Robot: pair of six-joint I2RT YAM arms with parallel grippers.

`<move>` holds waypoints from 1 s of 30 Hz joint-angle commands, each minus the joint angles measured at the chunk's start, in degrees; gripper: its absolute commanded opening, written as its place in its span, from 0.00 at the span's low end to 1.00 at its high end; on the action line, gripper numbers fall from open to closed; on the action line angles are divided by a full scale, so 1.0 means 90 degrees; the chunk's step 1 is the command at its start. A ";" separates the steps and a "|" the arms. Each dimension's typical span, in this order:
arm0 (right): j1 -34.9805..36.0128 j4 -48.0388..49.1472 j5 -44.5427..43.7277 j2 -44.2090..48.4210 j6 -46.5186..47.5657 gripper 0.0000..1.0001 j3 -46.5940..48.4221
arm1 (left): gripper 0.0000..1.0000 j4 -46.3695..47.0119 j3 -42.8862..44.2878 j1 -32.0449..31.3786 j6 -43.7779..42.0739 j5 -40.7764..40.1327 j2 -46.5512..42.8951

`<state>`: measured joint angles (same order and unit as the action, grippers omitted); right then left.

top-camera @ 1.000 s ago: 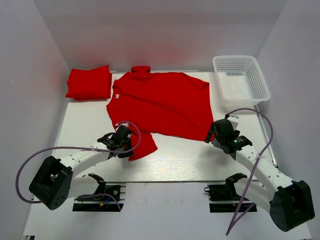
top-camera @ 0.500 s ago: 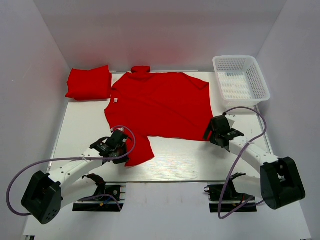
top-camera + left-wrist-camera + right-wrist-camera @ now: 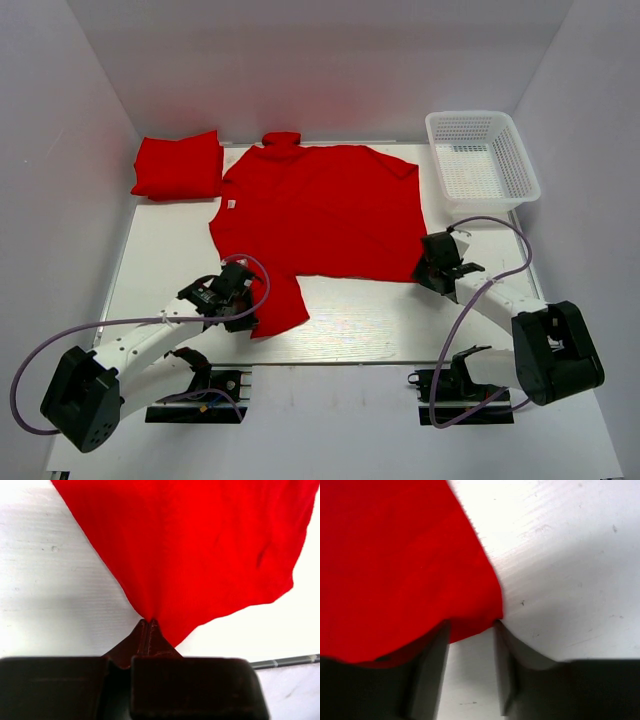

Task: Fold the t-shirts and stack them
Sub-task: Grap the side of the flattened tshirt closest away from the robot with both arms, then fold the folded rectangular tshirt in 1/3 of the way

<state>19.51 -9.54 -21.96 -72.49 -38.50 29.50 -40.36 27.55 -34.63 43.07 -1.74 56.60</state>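
A red shirt [image 3: 320, 205] lies spread flat across the middle of the white table [image 3: 360, 310] in the top view. Its collar points to the left edge of the frame and its hem runs along the right side. A small white tag [image 3: 229, 204] shows on its left edge. One flap of the shirt hangs down toward the lower left.

My left gripper [image 3: 250, 303] sits at that flap. In the left wrist view the left gripper [image 3: 148, 626] has its jaws pressed together on a point of the red cloth [image 3: 200, 545], which fans out from the pinch toward the top of the frame.

My right gripper [image 3: 426, 266] is at the shirt's lower right corner. In the right wrist view the right gripper [image 3: 470, 635] has its jaws apart, with bare table visible between them. The corner of the shirt [image 3: 395, 565] reaches into the gap at the tips.

A folded shirt [image 3: 180, 166], also red, rests at the upper left, just beside the spread one. A white mesh basket [image 3: 470, 114] stands at the upper right, apart from the cloth.
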 commanded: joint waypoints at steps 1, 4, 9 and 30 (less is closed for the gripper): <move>-0.0048 0.0249 -0.0129 -0.0071 -0.0165 0.42 -0.0259 | 0.00 -0.0193 0.0083 -0.0019 0.0097 0.0241 -0.0175; -0.0048 0.0260 -0.0139 -0.0071 -0.0107 0.23 -0.0328 | 0.00 -0.0310 0.0142 -0.0019 0.0097 0.0397 -0.0341; 0.0010 -0.0460 0.0182 0.0834 -0.0048 0.00 -0.0658 | 0.00 -0.0973 0.0464 -0.0019 0.0215 0.0642 -0.0604; 0.0000 -0.1333 0.1083 0.2674 0.0566 0.00 -0.0252 | 0.00 0.0118 0.1976 -0.0019 -0.0293 0.1043 0.0223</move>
<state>19.51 -23.90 -10.44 -47.11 -36.01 21.71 -48.53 39.75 -34.63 43.11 7.73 56.27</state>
